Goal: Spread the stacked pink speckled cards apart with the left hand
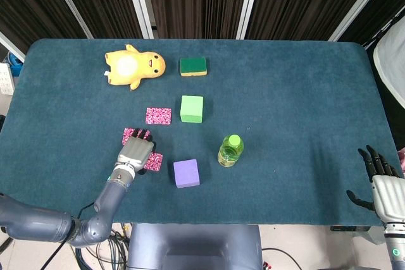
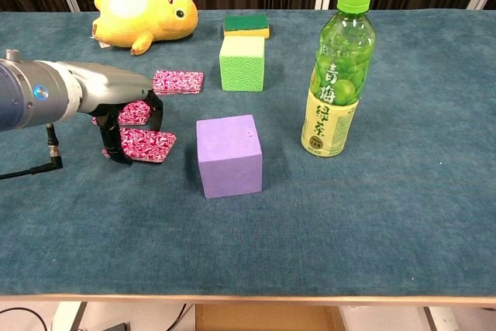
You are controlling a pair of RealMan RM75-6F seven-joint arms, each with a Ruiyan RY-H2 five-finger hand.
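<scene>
left hand (image 2: 128, 125), fingers curled, holding pink card (image 2: 147, 145)

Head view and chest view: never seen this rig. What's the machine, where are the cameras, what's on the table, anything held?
It is a two-armed robot with five-finger hands, driven remotely by a person. The head view looks down from above; the chest view looks across the table from low in front.

The left hand has a pink speckled card between thumb and fingers near the front left; this card is nearer the robot, another just behind it. The hand is holding it rather than lifting, as far as I can tell. A third pink card lies apart, further back.

The right hand sits at the table's right edge, fingers apart, holding nothing.

Also there: a yellow plush toy, a green-and-yellow sponge, a green block, a purple block and a green drink bottle.
</scene>
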